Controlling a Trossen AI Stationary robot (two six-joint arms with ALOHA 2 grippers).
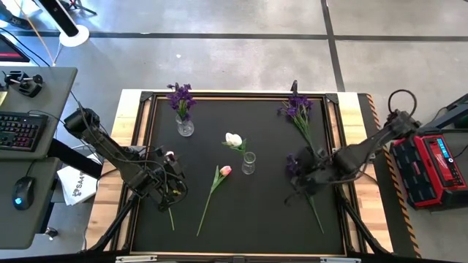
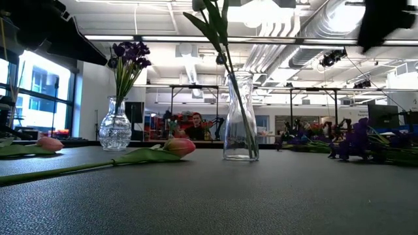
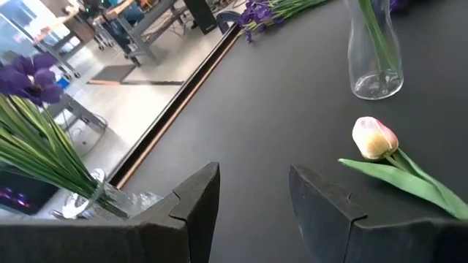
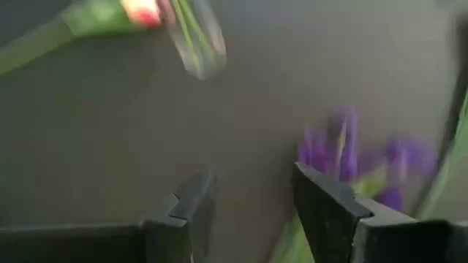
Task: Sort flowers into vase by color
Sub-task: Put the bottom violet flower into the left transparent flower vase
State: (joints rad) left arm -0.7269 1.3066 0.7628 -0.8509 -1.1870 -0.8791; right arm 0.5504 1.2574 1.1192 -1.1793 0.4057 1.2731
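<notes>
My left gripper [image 1: 167,183] hovers released, empty, beside a pink tulip [image 1: 170,156] near the worktop's left edge. A second pink tulip [image 1: 225,171] lies mid-mat, stem running toward me. My right gripper [image 1: 301,179], also released, hangs over a purple flower [image 1: 292,164]; its stem is partly hidden.

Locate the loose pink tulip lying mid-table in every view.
High: pink tulip at centre, beside the small vase.
Low: bloom left of that vase.
Left wrist: at right, below the vase.
Right wrist: blurred, top left.
Shared landmark: small vase.
</notes>
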